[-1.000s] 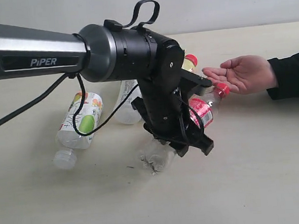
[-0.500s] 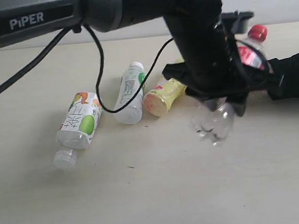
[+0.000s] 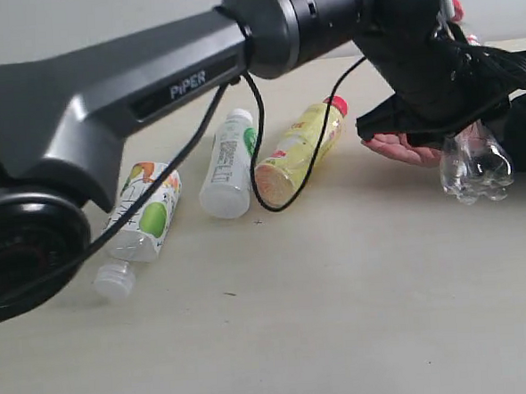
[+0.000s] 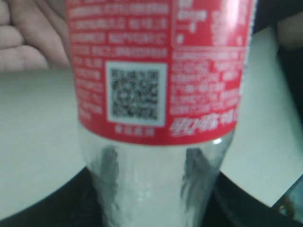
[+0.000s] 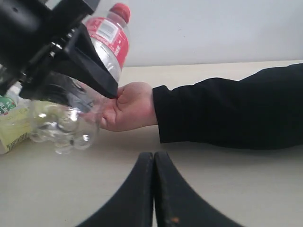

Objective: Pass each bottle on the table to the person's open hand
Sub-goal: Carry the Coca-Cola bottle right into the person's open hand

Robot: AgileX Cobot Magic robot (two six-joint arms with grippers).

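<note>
My left gripper (image 3: 440,92) is shut on the clear bottle with the red label (image 4: 158,71) and holds it off the table, red cap (image 5: 120,10) up and clear base (image 3: 475,166) down. The bottle hangs just above and in front of the person's open hand (image 3: 401,147), whose palm faces up (image 5: 129,107). Three bottles lie on the pale table (image 3: 342,317): the yellow one with a red cap (image 3: 298,152), the white one (image 3: 228,163) and the squarish fruit-label one (image 3: 142,213). My right gripper (image 5: 154,158) is shut on nothing, high over the table near the person's arm.
The person's black sleeve (image 5: 227,111) stretches across the table's right side. My left arm (image 3: 150,97) spans the scene from the left, above the lying bottles, with a black cable (image 3: 271,187) hanging over them.
My left gripper has lifted the red-label bottle from the table and carried it up and to the right, to the person's hand. The other bottles have not moved.
</note>
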